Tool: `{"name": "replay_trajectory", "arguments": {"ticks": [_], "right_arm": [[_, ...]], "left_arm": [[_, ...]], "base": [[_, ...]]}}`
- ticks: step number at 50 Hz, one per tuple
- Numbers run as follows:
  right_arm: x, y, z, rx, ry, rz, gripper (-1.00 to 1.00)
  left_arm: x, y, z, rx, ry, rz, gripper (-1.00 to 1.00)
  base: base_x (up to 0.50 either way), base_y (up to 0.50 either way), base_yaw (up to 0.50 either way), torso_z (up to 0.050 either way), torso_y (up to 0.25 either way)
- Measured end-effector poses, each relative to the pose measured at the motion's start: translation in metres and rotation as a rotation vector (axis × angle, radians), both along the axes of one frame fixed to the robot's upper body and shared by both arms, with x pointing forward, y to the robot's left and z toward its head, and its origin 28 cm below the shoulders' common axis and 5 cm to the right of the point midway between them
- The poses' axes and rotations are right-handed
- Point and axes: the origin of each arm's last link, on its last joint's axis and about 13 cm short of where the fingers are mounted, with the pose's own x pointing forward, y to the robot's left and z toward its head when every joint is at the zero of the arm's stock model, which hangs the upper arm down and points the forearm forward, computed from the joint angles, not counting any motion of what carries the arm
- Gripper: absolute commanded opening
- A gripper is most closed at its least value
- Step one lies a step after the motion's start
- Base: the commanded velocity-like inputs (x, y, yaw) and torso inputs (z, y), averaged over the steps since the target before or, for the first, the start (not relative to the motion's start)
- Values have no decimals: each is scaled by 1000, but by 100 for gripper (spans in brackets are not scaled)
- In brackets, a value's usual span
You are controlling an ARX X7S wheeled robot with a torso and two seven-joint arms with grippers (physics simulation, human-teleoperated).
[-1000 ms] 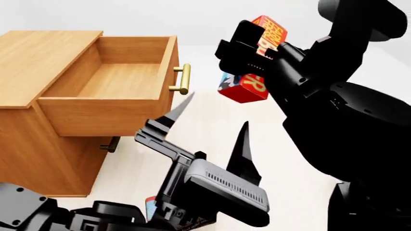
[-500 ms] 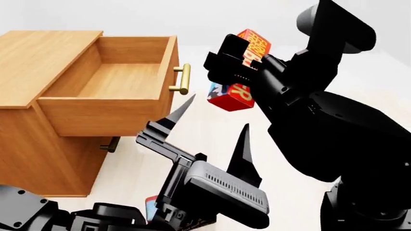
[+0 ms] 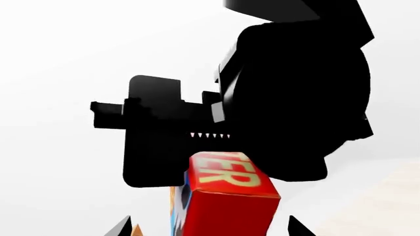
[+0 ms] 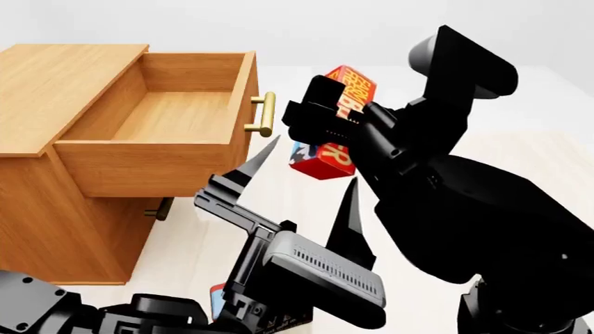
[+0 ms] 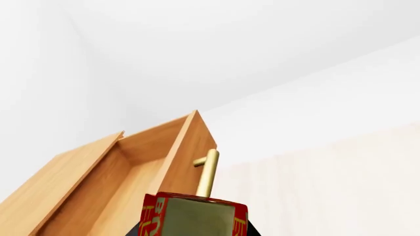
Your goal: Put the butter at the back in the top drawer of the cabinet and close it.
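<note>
The right end effector (image 4: pixel 320 129) is clamped on the butter (image 4: pixel 327 158), a red rectangular carton, in open air beside the brass bar handle (image 4: pixel 267 114). The top drawer (image 4: pixel 153 115), a smooth light-wood box, stands pulled out. The left end effector (image 4: pixel 307 184) has its pointed fingers apart below the carton.

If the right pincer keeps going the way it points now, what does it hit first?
Probably the brass bar handle on the open light-brown top drawer; the red butter carton it grips would touch first. Depth is unclear.

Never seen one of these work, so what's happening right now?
Right gripper shut on butter, in the air beside the handle. Left gripper open, empty, below it. Top drawer open, empty. Nothing between butter and drawer.
</note>
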Motion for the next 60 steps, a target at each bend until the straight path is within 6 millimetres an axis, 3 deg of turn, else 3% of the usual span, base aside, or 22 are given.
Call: {"name": "replay_trajectory", "arguments": {"ticks": [21, 22, 48, 49, 60], "right_arm": [[-12, 3, -3, -3, 3, 34, -100], [-12, 3, -3, -3, 3, 35, -100], [-15, 2, -3, -15, -4, 12, -100], [-15, 2, -3, -15, -5, 12, 100], [-22, 1, 0, -9, -22, 45, 100]], "left_arm": [[3, 0, -4, 0, 12, 1, 100], [3, 0, -4, 0, 12, 0, -100], [6, 1, -6, 12, -18, 4, -100], [6, 1, -6, 12, -19, 3, -100], [5, 3, -8, 24, 3, -8, -100]], "base": [[0, 0, 0, 0, 1], [0, 0, 0, 0, 0], [0, 0, 0, 1, 1], [0, 0, 0, 0, 0], [0, 0, 0, 0, 1]]}}
